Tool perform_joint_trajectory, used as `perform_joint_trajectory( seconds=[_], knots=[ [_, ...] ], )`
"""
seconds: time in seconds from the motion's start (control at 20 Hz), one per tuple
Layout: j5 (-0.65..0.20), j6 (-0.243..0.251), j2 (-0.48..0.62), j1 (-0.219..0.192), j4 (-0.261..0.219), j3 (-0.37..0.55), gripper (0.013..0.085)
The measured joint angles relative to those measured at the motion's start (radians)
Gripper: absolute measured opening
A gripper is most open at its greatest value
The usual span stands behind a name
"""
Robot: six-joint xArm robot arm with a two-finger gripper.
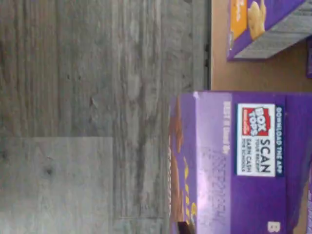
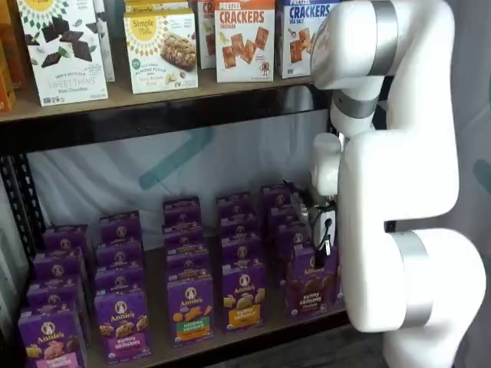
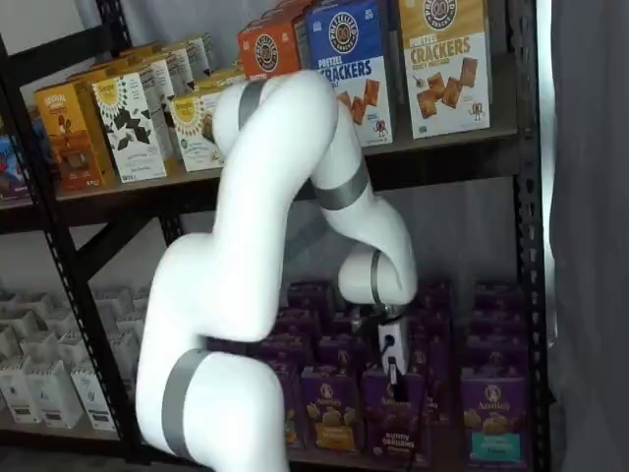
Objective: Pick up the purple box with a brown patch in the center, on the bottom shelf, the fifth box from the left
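So my gripper (image 3: 395, 382) is down right on top of the purple box (image 3: 393, 418), the Bunny Grahams one at the front edge of the bottom shelf (image 2: 253, 331), toward its right end. I only see my black fingers side-on, so can't tell if they're clamped or spread. Wrist view shows the box top with a Box Tops label (image 1: 258, 139), wood floor (image 1: 87, 117) past the shelf edge

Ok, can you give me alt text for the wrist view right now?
The top flap of an upright purple cardboard carton fills one side, carrying a white Box Tops scan label. Grey wood-grain flooring covers the other side, and a second purple carton with an orange band lies beyond on the brown wooden shelf board.
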Motion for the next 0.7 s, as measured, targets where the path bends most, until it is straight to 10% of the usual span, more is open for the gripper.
perform_joint_trajectory(
  seconds=[0.7],
  knots=[
    [0.110, -0.012, -0.305, 0.065, 0.085, 0.257, 0.0290]
  ],
)
